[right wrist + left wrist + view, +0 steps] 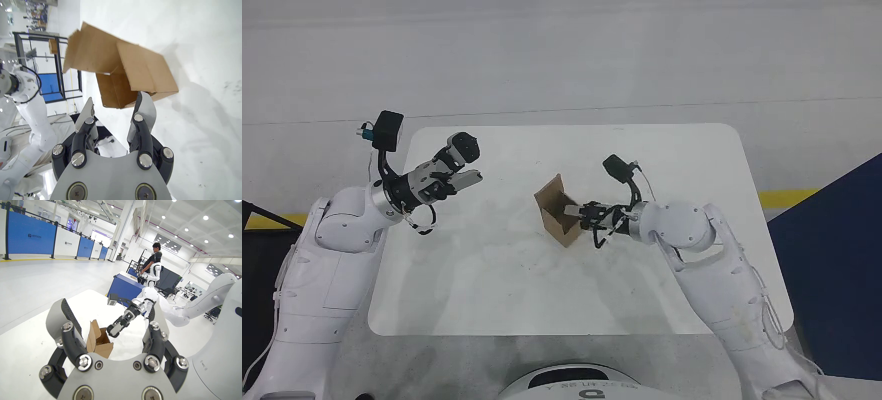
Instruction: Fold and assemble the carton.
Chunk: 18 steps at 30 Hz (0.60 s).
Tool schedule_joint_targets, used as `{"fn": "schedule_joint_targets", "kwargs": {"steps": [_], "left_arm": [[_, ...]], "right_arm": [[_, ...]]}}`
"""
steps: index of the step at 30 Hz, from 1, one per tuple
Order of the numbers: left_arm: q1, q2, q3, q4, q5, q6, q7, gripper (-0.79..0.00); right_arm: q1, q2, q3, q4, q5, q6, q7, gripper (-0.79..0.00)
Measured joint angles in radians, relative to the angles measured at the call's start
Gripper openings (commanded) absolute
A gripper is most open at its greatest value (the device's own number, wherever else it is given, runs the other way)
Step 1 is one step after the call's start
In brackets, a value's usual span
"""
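While the carton lies on its side near the middle of the table, we judge the work to be at the flap-closing step. The body is already squared into a box, yet the mouth is not shut. One flap stands out wide from the rim, and a second panel seems to lean partly across the opening.

The mouth faces the robot's right, so the right wrist view looks straight into the hollow. From above, the carton looks longest on a slant, running from far-left to near-right across the table, though the raised flap makes that hard to tell.

Just beside the mouth we see the right gripper, its jaws apart and clamped on nothing. One finger has its tip at the carton's near edge; we cannot tell whether it touches. The other finger is clear of the cardboard.

Well apart, over the left part of the table, the left gripper hangs with its jaws spread wide and empty, aimed toward the carton.

By our reckoning, the next move calls for swinging the loose flap over the mouth and tucking it in. The carton looks light and free to slide, so the left gripper would need to brace its far side first.
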Motion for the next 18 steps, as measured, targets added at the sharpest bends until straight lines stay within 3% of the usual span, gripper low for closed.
{"fn": "schedule_joint_targets", "kwargs": {"steps": [9,12,18], "left_arm": [[0.0,0.0,0.0,0.0,0.0,0.0,0.0,0.0],[0.0,0.0,0.0,0.0,0.0,0.0,0.0,0.0],[0.0,0.0,0.0,0.0,0.0,0.0,0.0,0.0]], "right_arm": [[-0.005,0.013,0.091,0.022,0.039,-0.044,-0.094,-0.422],[0.024,0.014,0.028,0.078,-0.058,-0.054,-0.084,-0.332],[0.087,0.009,-0.084,0.167,-0.152,-0.084,-0.019,-0.363]]}}
